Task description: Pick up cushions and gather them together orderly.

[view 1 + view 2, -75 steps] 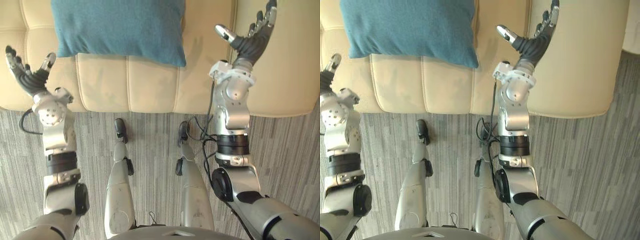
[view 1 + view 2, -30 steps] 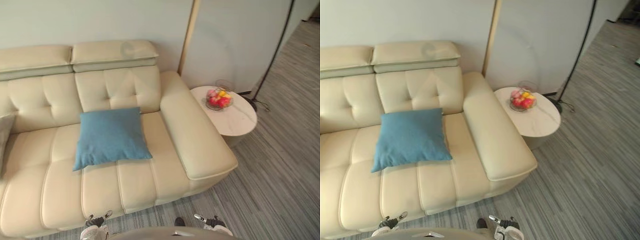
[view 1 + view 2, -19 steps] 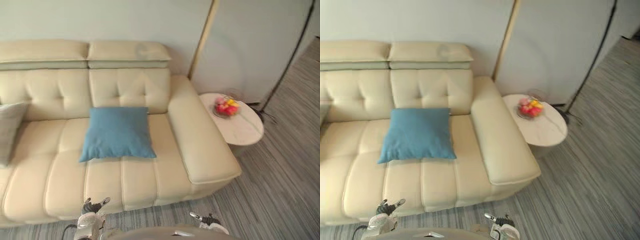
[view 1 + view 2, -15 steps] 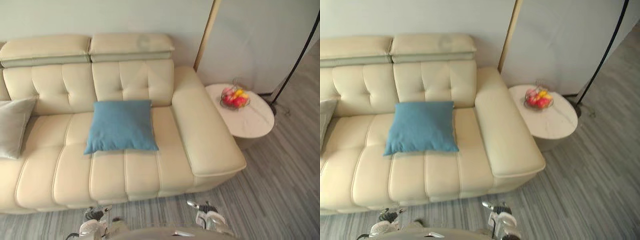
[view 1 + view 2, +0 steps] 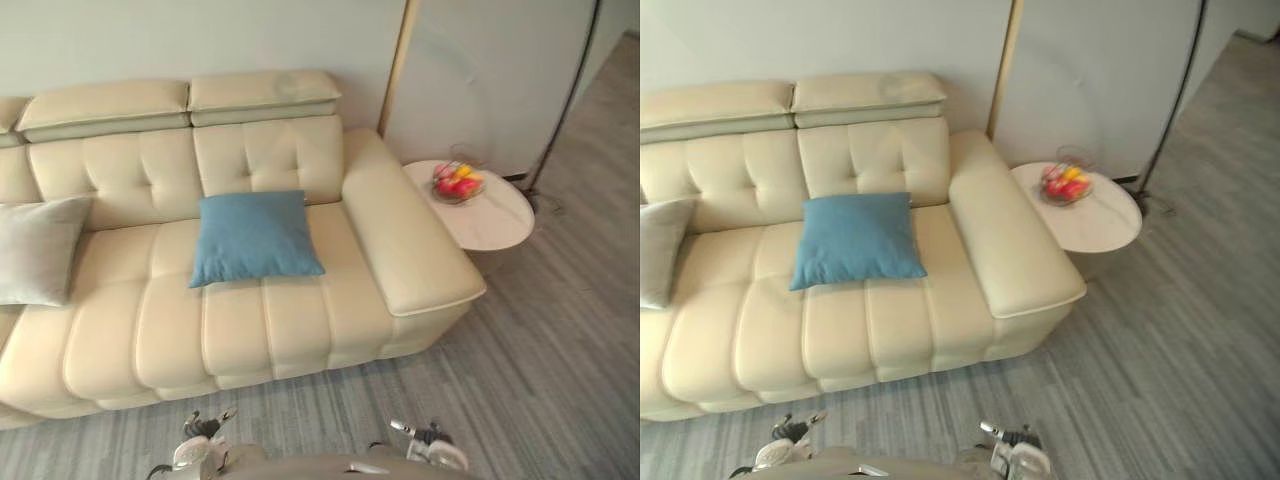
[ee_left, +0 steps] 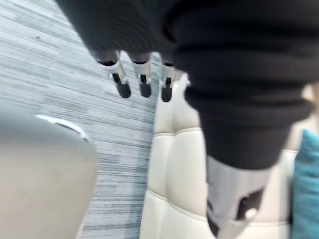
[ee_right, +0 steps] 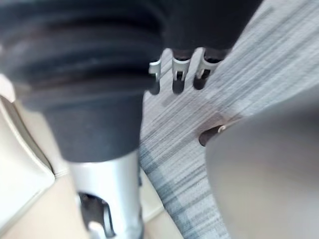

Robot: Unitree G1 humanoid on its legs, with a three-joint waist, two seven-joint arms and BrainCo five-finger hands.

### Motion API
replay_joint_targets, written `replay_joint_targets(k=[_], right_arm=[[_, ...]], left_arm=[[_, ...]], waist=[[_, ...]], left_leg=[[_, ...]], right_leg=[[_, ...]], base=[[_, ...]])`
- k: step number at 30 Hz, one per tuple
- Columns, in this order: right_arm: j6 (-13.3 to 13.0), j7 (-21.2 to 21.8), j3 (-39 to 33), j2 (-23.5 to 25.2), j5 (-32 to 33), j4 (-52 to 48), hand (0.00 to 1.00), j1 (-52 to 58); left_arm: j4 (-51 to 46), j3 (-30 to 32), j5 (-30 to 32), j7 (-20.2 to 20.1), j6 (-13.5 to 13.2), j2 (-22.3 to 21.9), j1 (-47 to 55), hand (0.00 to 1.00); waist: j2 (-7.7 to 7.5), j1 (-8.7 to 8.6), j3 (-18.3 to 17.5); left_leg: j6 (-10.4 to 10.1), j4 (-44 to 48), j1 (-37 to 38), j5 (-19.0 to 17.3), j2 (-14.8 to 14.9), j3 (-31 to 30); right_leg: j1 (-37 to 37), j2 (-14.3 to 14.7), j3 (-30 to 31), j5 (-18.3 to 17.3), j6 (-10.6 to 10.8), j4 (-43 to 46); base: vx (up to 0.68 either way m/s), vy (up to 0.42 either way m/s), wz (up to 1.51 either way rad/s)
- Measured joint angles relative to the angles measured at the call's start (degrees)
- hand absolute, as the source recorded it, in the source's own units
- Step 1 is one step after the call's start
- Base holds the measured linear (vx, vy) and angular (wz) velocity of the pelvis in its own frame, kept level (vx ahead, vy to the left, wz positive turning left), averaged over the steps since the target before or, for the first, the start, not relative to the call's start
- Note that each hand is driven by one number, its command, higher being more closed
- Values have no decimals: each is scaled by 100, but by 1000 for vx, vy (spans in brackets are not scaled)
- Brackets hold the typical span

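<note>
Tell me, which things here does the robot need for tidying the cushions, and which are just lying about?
Belongs to the job:
cream sofa, where the cushions lie
blue cushion, in the middle of the seat
grey cushion, further left on the seat

Just lying about:
round white side table, beside the sofa's arm
bowl of fruit, on that table

Silver dark-tipped fingers [image 6: 144, 80], black ribbed cover [image 6: 239, 64]
</note>
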Motion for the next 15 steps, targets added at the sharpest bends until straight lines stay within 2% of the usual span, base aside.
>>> replay_joint_targets(k=[1,3,4,6,9,14,15], right_arm=[[1,0,-11,49,2,4,0,76],[3,-2,-12,40,1,42,0,97],[-2,2,-20,-20,13,47,0,60],[-18,2,-113,-32,20,42,0,41],[-5,4,-116,-62,10,110,0,41],[18,20,-116,-78,-22,223,0,-17],[116,167,-172,-147,-43,479,0,-165]], left_arm=[[16,-33,51,3,12,69,7,0],[51,-115,63,-6,16,91,-12,0],[148,-201,65,-5,33,76,-24,0],[259,-231,73,-6,61,60,-12,0],[349,-264,114,-28,64,65,-10,0],[370,-253,201,-138,63,72,-13,0],[466,-269,343,-254,60,166,-35,0]], waist=[[-124,-58,-84],[-161,-53,-95],[-86,-56,-77],[53,-99,-111],[93,-72,-145],[86,-28,-152],[6,-38,-182]], left_leg=[[59,-602,118,343,-144,-3],[147,-959,180,625,-326,-14],[244,-1222,280,863,-431,-39],[270,-1566,455,1074,-513,-72],[271,-1831,671,1253,-524,-91],[308,-1844,789,1287,-463,7],[306,-1934,1031,1284,-480,26]], right_leg=[[111,127,-13,88,-132,-279],[345,247,-7,134,-207,-577],[378,213,19,256,-154,-716],[394,199,15,244,-153,-670],[477,238,-3,189,-138,-665],[477,325,87,199,-116,-663],[643,332,147,212,-92,-757]], base=[[-87,137,3],[-44,101,1],[-19,70,-5],[-14,46,2],[55,-14,5],[37,-31,-11],[7,-11,-8]])
